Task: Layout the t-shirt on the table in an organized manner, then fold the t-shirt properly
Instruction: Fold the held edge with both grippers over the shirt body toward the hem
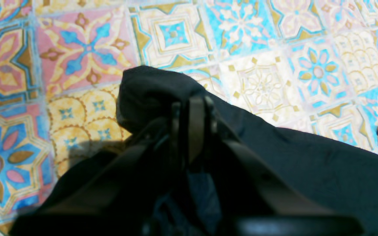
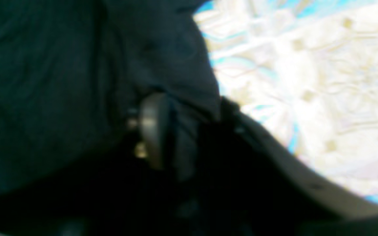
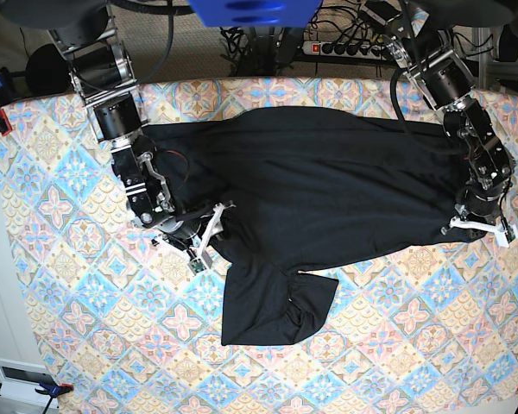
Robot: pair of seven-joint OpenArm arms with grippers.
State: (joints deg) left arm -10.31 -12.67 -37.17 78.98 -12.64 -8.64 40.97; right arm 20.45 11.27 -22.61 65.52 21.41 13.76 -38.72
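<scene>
Across the table (image 3: 60, 285): the black t-shirt (image 3: 319, 190) is spread sideways over the patterned cloth, its body running between the two arms.
Lower part of the t-shirt: one sleeve-like flap hangs toward the near edge, creased and partly folded over itself.
Left gripper (image 1: 192, 111): closed tight on a bunched fold of the t-shirt; in the left wrist view the fabric humps up just beyond the fingertips and drapes down both sides of the jaws.
Left gripper's place: at the shirt's edge on the base view's right side, raised above the table, with the cloth drawn toward it.
Right gripper (image 3: 209, 233): at the shirt's opposite edge, on the base view's left side, right at the hem.
Right gripper's jaws: partly apart; the right wrist view is blurred, dark fabric lies between and around the fingers (image 2: 153, 127), but a firm hold cannot be told.
Tile pattern: bare cloth shows just beside each gripper, past the shirt's edge.
</scene>
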